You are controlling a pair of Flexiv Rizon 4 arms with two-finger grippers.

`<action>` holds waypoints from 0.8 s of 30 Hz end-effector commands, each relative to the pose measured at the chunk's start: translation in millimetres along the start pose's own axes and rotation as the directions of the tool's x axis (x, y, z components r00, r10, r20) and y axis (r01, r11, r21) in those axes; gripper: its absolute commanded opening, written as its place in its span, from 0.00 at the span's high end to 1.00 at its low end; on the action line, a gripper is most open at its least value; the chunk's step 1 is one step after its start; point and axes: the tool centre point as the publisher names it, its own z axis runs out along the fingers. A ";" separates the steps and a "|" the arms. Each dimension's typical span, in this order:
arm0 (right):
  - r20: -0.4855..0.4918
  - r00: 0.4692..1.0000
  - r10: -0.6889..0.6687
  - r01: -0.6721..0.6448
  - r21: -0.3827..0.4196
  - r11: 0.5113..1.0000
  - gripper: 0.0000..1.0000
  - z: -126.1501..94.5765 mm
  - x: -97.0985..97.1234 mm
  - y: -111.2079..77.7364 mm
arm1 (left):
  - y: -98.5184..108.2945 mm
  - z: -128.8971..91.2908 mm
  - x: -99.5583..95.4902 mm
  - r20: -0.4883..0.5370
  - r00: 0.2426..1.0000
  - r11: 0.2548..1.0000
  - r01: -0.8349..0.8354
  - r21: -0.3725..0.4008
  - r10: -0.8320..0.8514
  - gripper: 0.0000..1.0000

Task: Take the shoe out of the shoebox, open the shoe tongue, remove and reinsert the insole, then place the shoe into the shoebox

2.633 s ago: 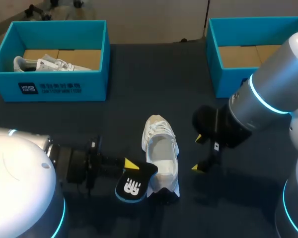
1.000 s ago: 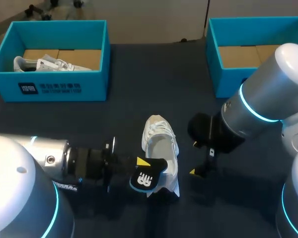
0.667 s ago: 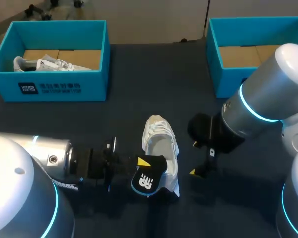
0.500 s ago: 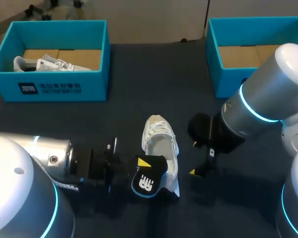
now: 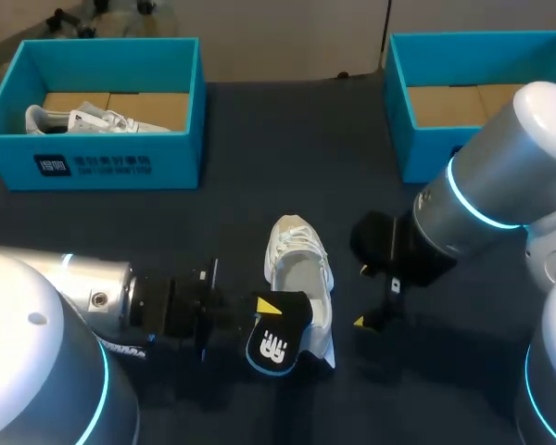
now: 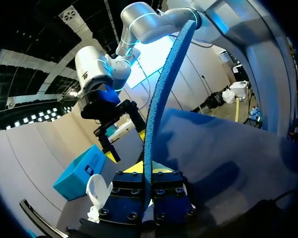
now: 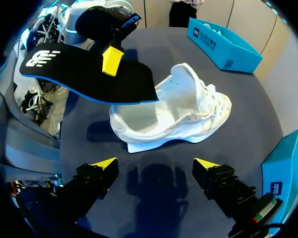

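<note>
Left gripper (image 5: 265, 310) is clamped on the one insole (image 5: 276, 341), over the heel of a white shoe (image 5: 301, 271) on the table (image 5: 259, 176). Right gripper (image 5: 366, 295) gapes wide just beside it. Two boxes stand behind: left box (image 5: 111, 165) holds a second shoe (image 5: 83, 119), right box (image 5: 417, 139) well apart.

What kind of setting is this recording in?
Probably a robot lab bench: a dark table carrying two teal shoeboxes, a white shoe lying between the left tool, gripping a black insole, and the open right tool.
</note>
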 end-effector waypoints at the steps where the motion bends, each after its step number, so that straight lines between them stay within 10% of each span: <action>1: 0.001 1.000 0.000 0.000 -0.002 1.000 0.00 1.5 0.6 -0.3 | -0.2 2.0 0.4 0.001 1.000 1.000 0.000 -0.005 0.000 1.00; 24: 0.001 1.000 0.000 0.000 -0.002 1.000 0.00 1.5 0.6 -0.3 | -13.3 1.2 2.7 0.001 1.000 1.000 -0.005 0.025 0.005 1.00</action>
